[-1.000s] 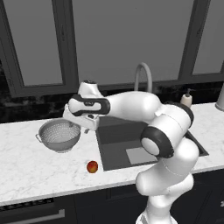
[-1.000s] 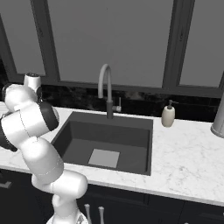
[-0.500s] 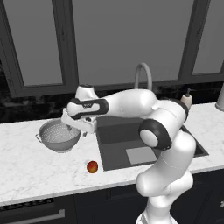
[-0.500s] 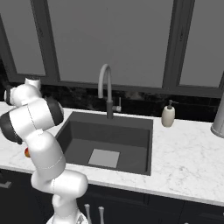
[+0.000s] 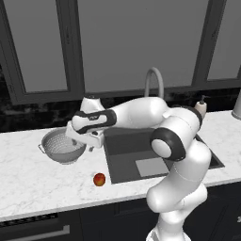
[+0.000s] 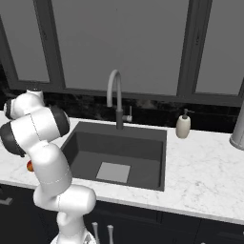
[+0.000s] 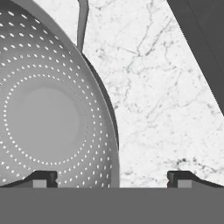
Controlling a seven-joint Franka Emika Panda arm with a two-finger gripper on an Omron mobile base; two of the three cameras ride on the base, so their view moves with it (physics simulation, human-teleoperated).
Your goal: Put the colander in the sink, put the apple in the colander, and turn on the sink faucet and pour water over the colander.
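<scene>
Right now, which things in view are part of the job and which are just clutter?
Job:
colander, on the counter left of the sink
apple, on the counter in front
sink
faucet
gripper, open astride the colander's rim

Just there:
soap bottle
metal pot at the right edge

the colander (image 7: 48, 118) looks like matt silvery metal, pierced with rings of small holes. the table (image 7: 148, 96) is smooth white marble with grey veins. the sink (image 6: 119, 157) is matt dark grey; the sink faucet (image 6: 116, 97) is brushed grey metal. the apple (image 5: 99, 179) is glossy red-orange.
</scene>
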